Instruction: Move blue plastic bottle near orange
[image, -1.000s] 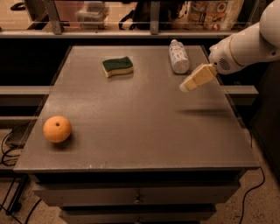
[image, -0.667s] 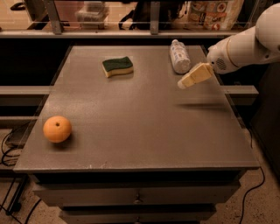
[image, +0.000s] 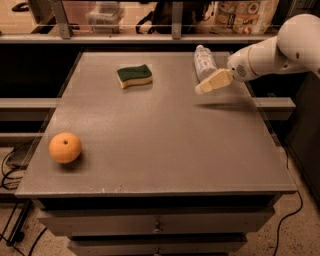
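Observation:
The blue plastic bottle (image: 204, 62) lies on its side at the back right of the grey table (image: 160, 145), cap toward the far edge. The orange (image: 65, 147) sits near the front left corner. My gripper (image: 200, 89), on a white arm coming in from the right, hovers above the table just in front of the bottle's near end, its cream fingers (image: 215, 81) pointing left and down. It holds nothing.
A green-and-yellow sponge (image: 134, 75) lies at the back centre-left. A shelf with boxes and bags (image: 240, 15) runs behind the table. Drawers (image: 155, 227) sit below the front edge; cables (image: 10, 165) hang at the left.
The gripper has moved slightly left and toward the bottle. The bottle, orange and sponge have not moved.

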